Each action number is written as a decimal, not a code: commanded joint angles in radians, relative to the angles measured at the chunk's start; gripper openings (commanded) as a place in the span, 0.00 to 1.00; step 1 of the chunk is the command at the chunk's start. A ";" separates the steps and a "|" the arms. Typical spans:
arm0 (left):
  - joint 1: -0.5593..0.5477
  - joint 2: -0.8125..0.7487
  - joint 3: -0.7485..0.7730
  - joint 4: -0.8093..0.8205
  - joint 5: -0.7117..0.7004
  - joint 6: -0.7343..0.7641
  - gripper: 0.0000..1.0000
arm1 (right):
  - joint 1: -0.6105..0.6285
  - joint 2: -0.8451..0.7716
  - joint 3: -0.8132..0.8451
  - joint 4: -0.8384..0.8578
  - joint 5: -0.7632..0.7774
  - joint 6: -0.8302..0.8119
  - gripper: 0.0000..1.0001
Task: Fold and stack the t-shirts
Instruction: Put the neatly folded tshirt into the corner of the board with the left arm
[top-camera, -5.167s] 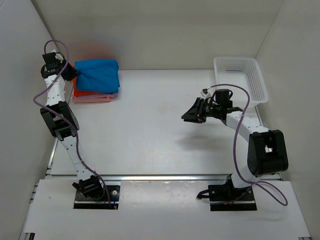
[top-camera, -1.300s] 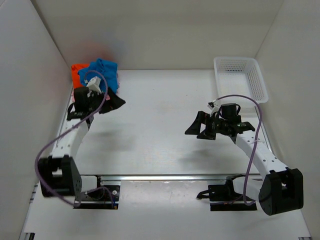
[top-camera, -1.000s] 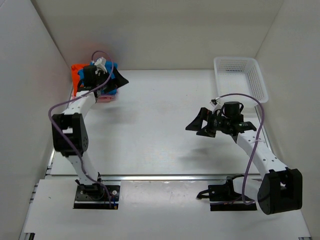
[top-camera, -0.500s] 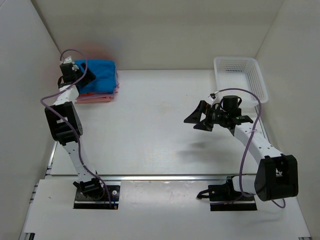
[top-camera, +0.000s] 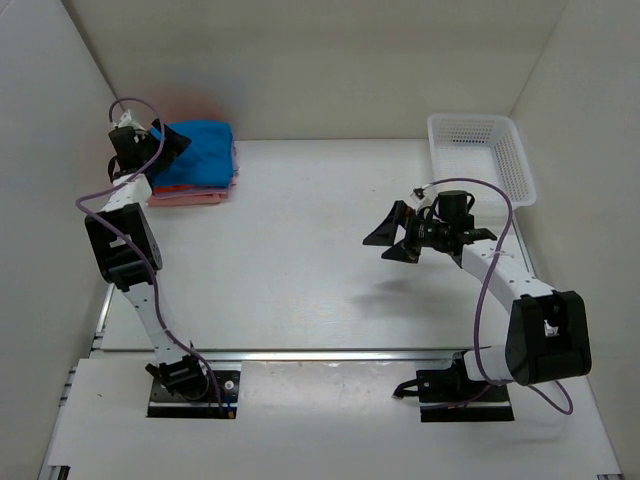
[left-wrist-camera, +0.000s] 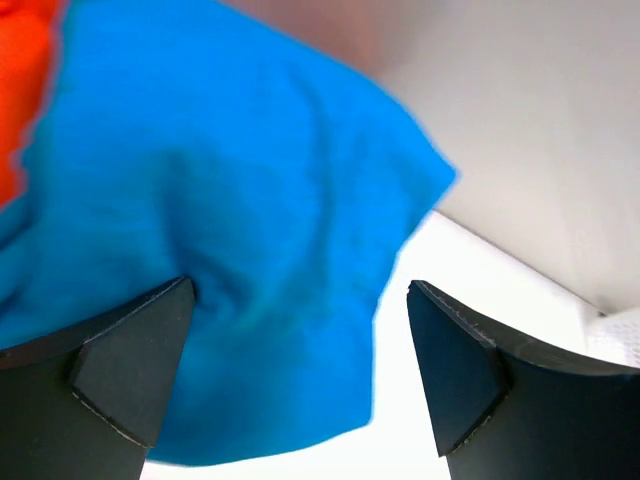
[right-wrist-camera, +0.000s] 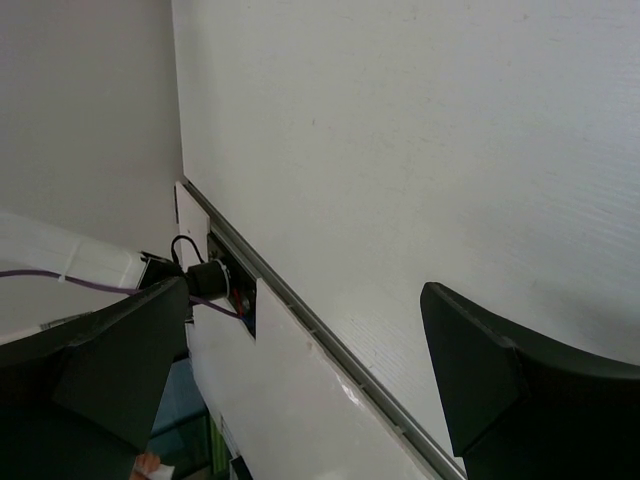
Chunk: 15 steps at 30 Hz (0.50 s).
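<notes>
The right tool (top-camera: 386, 243) hangs above the middle of the table (top-camera: 300, 290), jaws wide and holding nothing. At the far-left corner, the left tool (top-camera: 168, 142) sits over the stack, jaws wide astride the cloth and clamping none of it. The blue t-shirt (top-camera: 205, 150) lies folded on top. Folding and stacking appear complete, and no loose shirt shows. The left wrist view plainly shows the orange t-shirt (left-wrist-camera: 20, 90). Only the overhead view shows the pink t-shirt (top-camera: 190, 198) at the bottom.

A matte white desk (top-camera: 300, 270) is boxed in by plain white panels: a back wall (top-camera: 320, 60) along its far edge, and a left wall (top-camera: 35, 220) and right wall (top-camera: 595, 170) along its sides. A metal rail (top-camera: 340, 353) lines the near edge. The light is soft and even, and the shadows are faint.
</notes>
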 joint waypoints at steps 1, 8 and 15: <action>-0.023 -0.056 0.072 0.015 0.047 -0.021 0.99 | 0.013 0.008 0.009 0.058 -0.024 0.017 0.99; -0.029 -0.081 0.037 0.069 -0.028 -0.029 0.98 | 0.030 0.030 0.010 0.093 -0.035 0.041 0.99; -0.046 0.105 0.279 -0.064 -0.186 0.043 0.98 | 0.039 0.080 0.024 0.118 -0.050 0.052 0.99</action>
